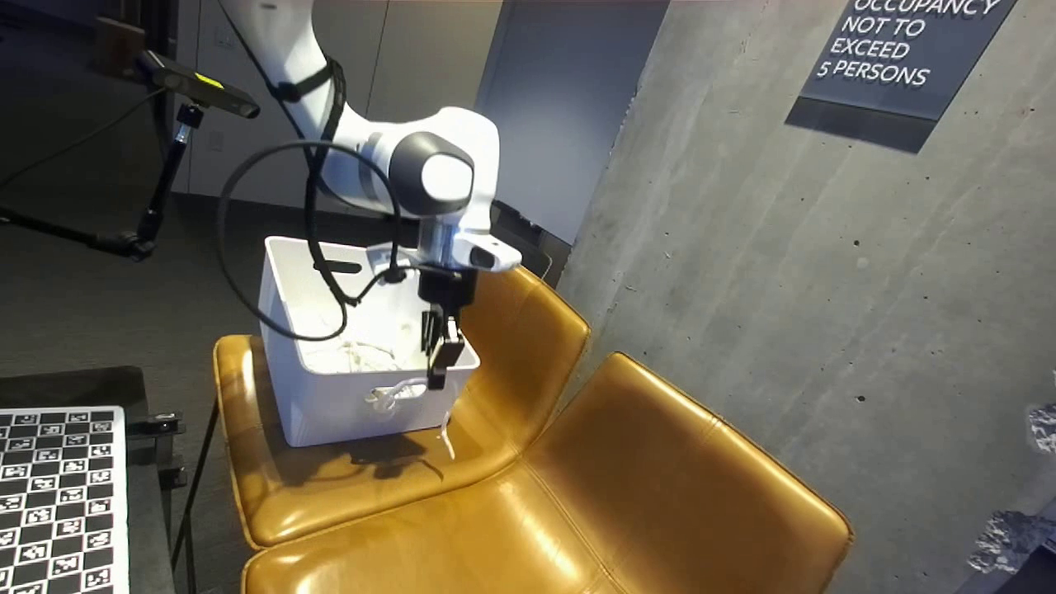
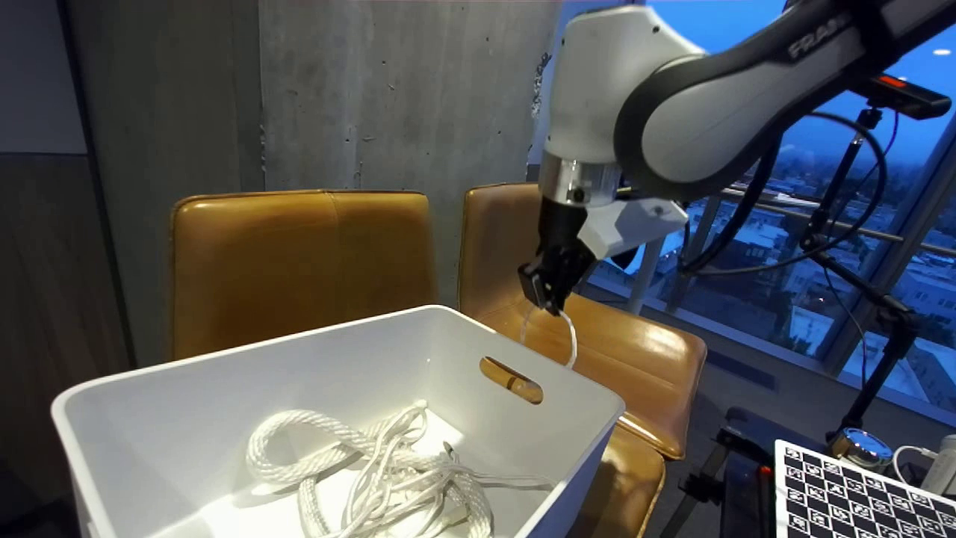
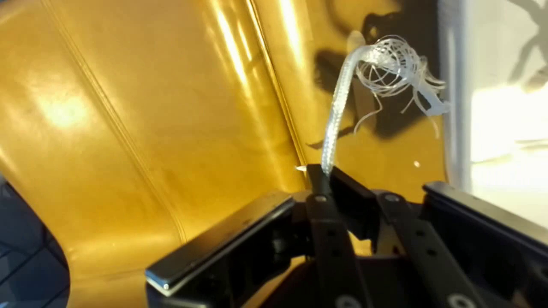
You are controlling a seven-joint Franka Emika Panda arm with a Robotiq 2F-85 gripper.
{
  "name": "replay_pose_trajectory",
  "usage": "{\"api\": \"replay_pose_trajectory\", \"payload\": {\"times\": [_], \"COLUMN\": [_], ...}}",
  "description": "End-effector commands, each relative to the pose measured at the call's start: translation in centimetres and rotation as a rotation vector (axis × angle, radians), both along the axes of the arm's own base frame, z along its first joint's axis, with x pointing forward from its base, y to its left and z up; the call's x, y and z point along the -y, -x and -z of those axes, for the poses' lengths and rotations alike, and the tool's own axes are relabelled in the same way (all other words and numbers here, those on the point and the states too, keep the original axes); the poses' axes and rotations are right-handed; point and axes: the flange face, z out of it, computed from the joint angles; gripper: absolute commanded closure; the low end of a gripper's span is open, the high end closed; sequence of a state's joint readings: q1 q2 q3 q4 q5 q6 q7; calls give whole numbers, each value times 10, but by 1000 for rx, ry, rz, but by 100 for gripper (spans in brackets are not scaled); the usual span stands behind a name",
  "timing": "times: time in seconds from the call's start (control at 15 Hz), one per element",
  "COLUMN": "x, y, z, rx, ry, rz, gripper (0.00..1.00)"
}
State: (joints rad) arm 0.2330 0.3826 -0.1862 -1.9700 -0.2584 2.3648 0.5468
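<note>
Handling the thin white cord (image 3: 338, 102) well seems to call for firm and even pressure, because such a smooth strand could slide out if the hold became weak. Any motion should be slow, and the frayed end (image 3: 383, 57) deserves attention, since its loose fibres are near the side of the white bin (image 1: 330, 412) and could catch at the edge of the handle slot (image 2: 511, 379). The gripper (image 3: 327, 172) has its two fingertips together, clamped on the cord, as the wrist view shows. The cord is outside the bin, just beside the wall with the slot, and above the tan seat (image 1: 322, 507). In both exterior views, parts of it hang down from the fingertips. Whether it is joined to the thicker rope (image 2: 340, 429) or the tangle of thin lines (image 2: 396, 478) inside the bin, it is not possible to tell. As for its look, the cord is finely braided and a little shiny, and it bends over into an unravelled ball of curly, half-transparent filaments with a flattened tip.
</note>
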Motion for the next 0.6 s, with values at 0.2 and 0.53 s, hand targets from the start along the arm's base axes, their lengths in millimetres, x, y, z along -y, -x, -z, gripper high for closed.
{"api": "replay_pose_trajectory", "payload": {"times": [0.2, 0.53], "x": [-98, -181], "y": [12, 8], "z": [-157, -229], "rx": [148, 228], "ry": [-15, -95], "rz": [-138, -197], "gripper": [98, 98]}}
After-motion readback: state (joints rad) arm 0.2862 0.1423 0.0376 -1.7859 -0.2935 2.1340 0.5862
